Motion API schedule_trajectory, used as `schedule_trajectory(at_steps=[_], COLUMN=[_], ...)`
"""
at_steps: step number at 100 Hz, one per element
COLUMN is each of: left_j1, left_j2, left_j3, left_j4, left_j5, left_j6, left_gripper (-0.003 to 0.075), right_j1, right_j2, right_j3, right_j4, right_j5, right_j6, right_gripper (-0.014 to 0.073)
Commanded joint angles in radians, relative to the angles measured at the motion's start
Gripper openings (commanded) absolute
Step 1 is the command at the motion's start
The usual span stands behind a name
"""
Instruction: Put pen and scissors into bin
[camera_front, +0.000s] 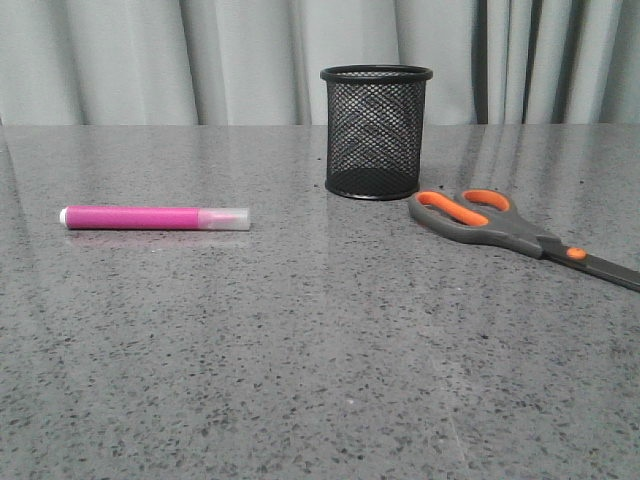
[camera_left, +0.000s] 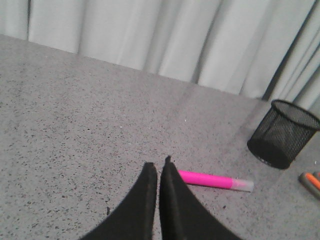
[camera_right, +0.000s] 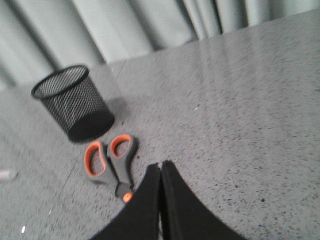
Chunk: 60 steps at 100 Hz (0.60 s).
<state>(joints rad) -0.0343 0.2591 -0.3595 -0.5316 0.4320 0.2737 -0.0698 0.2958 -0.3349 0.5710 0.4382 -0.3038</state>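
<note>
Left: pen (camera_front: 154, 218) | centre: bin (camera_front: 375, 131) | right: scissors (camera_front: 520, 233), just beside bin

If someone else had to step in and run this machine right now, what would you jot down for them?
Left pincer: shut, holding nothing, up above the table, still well back from the pen.
Right pincer: shut, holding nothing, up above the table, still well back from the scissors.
Pen lies flat on the table, to the left of the bin.
Scissors lie flat to the right of the bin, handles nearest it.
Bin stands upright with nothing showing in it.
Done: nothing yet.
Left: both pen and scissors go into the bin.
</note>
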Motion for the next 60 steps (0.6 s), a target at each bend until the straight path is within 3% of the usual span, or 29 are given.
schedule_trajectory(at_steps=[1,19,45,52,60], left_j1=[-0.007,-0.007,-0.007,-0.007,-0.009], left_j2=[0.1,0.243,0.328,0.338,0.355], left_j3=[-0.105,-0.216,-0.262,-0.269,-0.276], left_j4=[-0.008,-0.01,-0.023,-0.057,-0.107], left_j5=[0.019,0.107,0.114,0.116,0.116], left_j6=[0.078,0.118,0.171,0.223,0.282], left_gripper=[-0.0019,-0.0018,-0.0012,0.0023,0.0103], right_j1=[0.015,0.019,0.029,0.048,0.071], right_j2=[0.104,0.288,0.428,0.451,0.472], right_j3=[-0.104,-0.23,-0.356,-0.374,-0.387], right_j4=[0.001,0.001,0.001,0.001,0.001], right_j5=[0.022,0.143,0.22,0.22,0.22], right_j6=[-0.062,-0.07,-0.133,-0.135,-0.139], right_gripper=[-0.0069,-0.0069,-0.0062,-0.0011,0.0118])
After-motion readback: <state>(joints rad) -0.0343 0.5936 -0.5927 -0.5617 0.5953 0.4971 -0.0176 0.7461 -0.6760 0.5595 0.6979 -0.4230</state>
